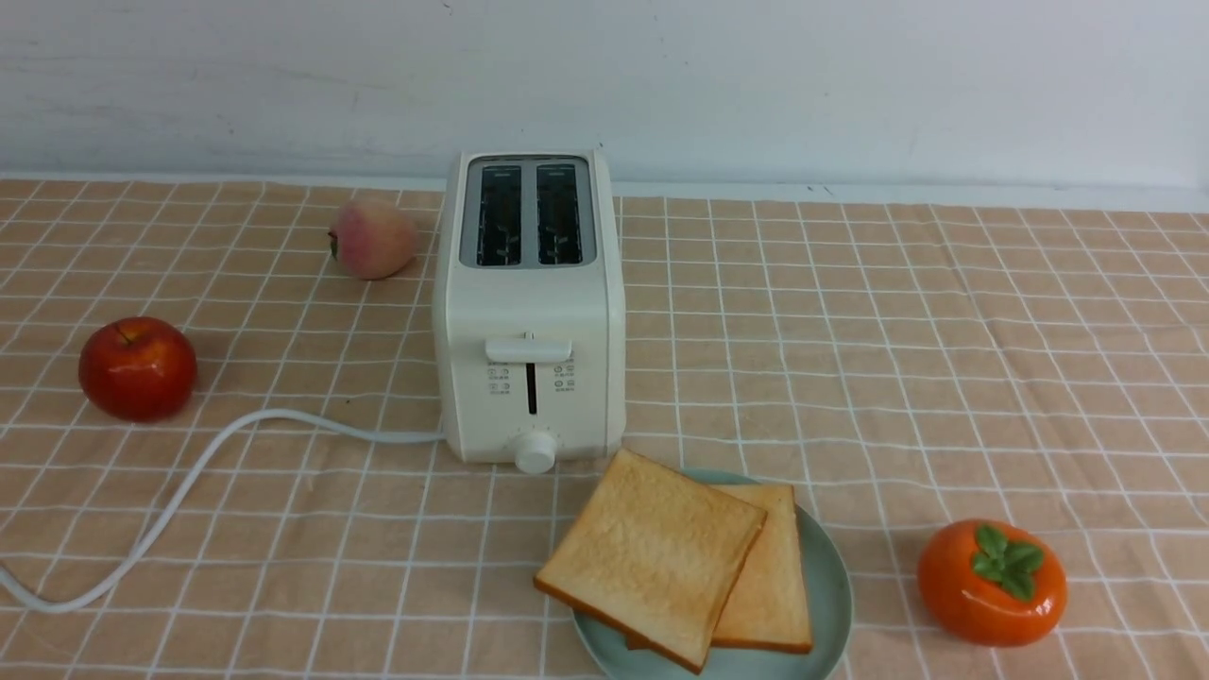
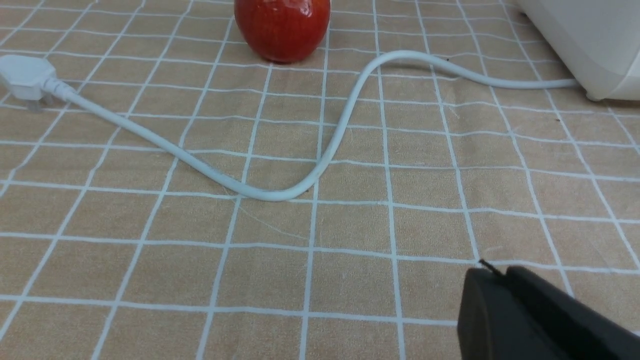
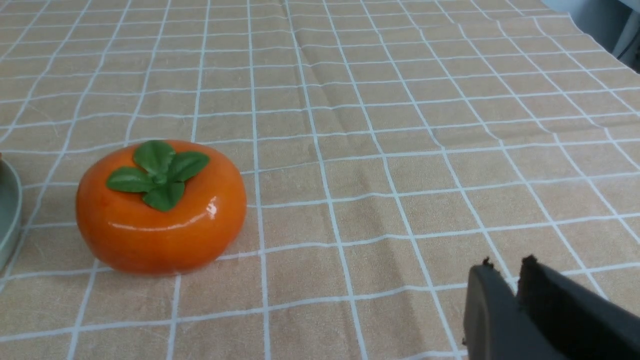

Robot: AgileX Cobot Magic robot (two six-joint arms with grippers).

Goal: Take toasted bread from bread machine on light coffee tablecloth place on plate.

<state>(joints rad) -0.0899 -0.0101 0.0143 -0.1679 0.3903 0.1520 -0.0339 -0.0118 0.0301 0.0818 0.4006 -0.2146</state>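
Two slices of toasted bread lie overlapping on the mint-blue plate (image 1: 831, 595): the upper slice (image 1: 652, 552) hangs over the plate's left rim and the lower slice (image 1: 770, 576) sits under it to the right. Behind the plate stands the cream bread machine (image 1: 529, 312) on the light coffee tablecloth (image 1: 850, 331), both slots empty. Neither arm shows in the front view. My left gripper (image 2: 500, 272) is shut and holds nothing, above bare cloth well in front of the toaster. My right gripper (image 3: 505, 272) has its jaws slightly parted with nothing between them, over cloth to the right of the persimmon.
The toaster's white cord (image 1: 189, 482) snakes left across the cloth to a loose plug (image 2: 22, 75). A red apple (image 1: 137, 366) sits at the left and a peach (image 1: 373, 238) just left of the toaster. An orange persimmon (image 1: 992, 581) stands right of the plate.
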